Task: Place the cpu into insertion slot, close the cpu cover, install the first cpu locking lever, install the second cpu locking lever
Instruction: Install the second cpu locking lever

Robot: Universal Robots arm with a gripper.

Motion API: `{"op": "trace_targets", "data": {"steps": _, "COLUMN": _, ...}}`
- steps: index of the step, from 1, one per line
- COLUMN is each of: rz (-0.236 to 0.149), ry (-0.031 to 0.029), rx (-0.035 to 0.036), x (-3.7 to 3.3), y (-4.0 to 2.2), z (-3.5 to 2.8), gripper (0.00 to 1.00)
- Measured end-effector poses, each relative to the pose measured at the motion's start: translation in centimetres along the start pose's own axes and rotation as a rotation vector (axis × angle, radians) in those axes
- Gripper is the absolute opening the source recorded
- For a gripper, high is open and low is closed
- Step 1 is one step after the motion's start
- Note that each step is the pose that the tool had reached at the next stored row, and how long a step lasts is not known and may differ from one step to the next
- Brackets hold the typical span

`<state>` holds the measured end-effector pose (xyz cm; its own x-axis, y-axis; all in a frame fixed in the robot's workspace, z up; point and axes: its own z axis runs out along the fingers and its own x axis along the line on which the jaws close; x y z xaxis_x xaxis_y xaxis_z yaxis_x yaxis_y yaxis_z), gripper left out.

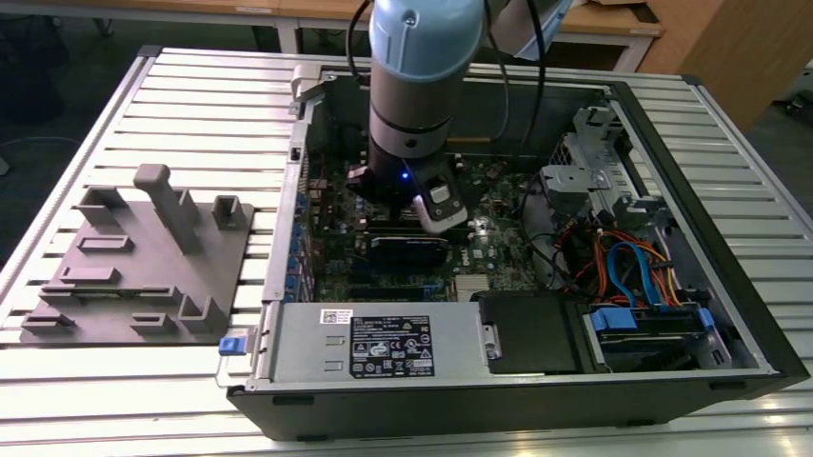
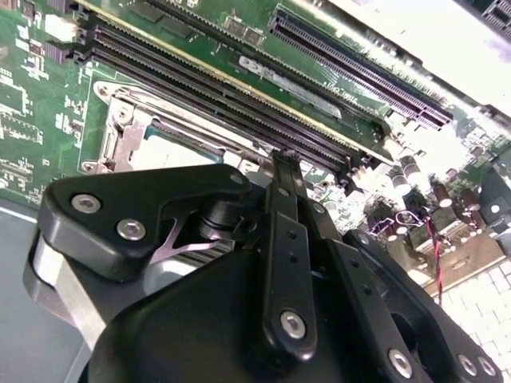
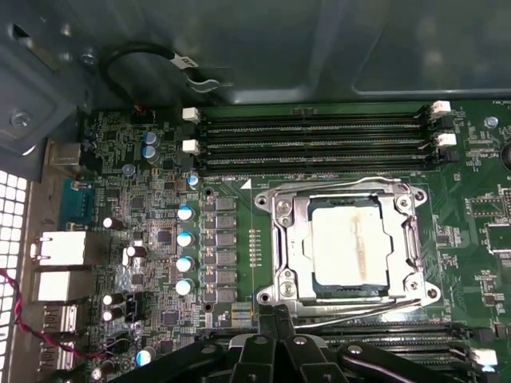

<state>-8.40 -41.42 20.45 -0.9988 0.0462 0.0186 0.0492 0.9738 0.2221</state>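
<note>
While the arm is reaching down into the open computer case (image 1: 711, 314) on the slatted worktop (image 1: 114, 381), its gripper (image 3: 275, 323) is hovering just beside the insertion slot (image 3: 281, 209). The cpu (image 3: 349, 242) is sitting in that slot, silvery top up, with the cpu cover (image 3: 409, 231) lying flat around it. Its jaws are looking drawn together, holding nothing, near the memory slots (image 3: 311, 140).
</note>
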Motion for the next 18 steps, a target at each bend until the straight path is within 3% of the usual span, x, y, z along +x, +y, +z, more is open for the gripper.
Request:
{"op": "trace_targets", "data": {"steps": 2, "rz": 0.001, "ry": -0.0002, "rx": -0.0048, "x": -0.01, "y": -0.24, "z": -0.05, "gripper": 0.1}}
{"op": "trace_targets", "data": {"steps": 9, "rz": 0.004, "ry": 0.0007, "rx": -0.0311, "x": -0.03, "y": -0.81, "z": -0.18, "gripper": 0.1}}
{"op": "trace_targets", "data": {"steps": 14, "rz": 0.005, "ry": 0.0008, "rx": -0.0399, "x": -0.06, "y": -1.0, "z": -0.01, "gripper": 0.1}}
{"op": "trace_targets", "data": {"steps": 18, "rz": 0.005, "ry": 0.0014, "rx": -0.0508, "x": -0.07, "y": -1.1, "z": 0.39, "gripper": 0.1}}
